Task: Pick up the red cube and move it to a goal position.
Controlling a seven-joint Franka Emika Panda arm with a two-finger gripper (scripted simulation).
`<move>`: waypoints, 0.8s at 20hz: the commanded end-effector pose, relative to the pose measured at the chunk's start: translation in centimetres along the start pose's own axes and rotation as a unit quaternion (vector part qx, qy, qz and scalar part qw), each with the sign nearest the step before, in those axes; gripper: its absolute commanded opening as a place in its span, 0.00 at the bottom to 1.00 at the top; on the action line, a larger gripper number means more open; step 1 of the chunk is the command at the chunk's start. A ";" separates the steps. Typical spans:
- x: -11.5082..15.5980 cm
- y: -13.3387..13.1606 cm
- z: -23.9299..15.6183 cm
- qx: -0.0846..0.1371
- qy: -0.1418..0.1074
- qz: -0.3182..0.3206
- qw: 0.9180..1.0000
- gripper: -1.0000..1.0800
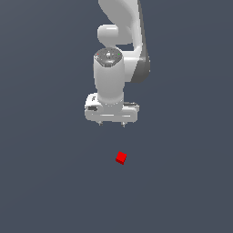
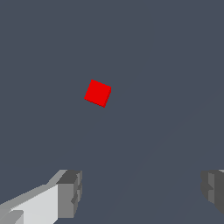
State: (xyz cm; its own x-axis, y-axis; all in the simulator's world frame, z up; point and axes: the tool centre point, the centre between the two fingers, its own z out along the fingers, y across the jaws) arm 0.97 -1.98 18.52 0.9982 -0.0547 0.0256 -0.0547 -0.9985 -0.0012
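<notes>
The red cube (image 1: 121, 158) is a tiny bright red block lying on the dark grey floor, turned at an angle. In the wrist view the red cube (image 2: 98, 92) lies ahead of the fingers, apart from them. My white gripper (image 1: 111, 124) hangs above the floor, pointing down, farther back than the cube and slightly to the exterior view's left of it. Its two grey fingertips (image 2: 70, 192) stand wide apart with nothing between them, so the gripper (image 2: 142, 190) is open.
The white arm (image 1: 119, 32) rises behind the gripper toward the top of the exterior view. Around the cube there is only the flat dark grey floor (image 1: 45, 182).
</notes>
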 end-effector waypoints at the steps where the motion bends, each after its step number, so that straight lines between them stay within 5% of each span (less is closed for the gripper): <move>1: 0.0 0.0 0.0 0.000 0.000 0.000 1.000 0.96; 16: 2.2 -1.9 5.2 -0.001 -0.004 0.058 0.998 0.96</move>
State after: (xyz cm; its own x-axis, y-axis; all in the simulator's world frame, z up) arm 3.01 -0.53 14.34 0.9885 -0.1502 0.0198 -0.1502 -0.9886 -0.0013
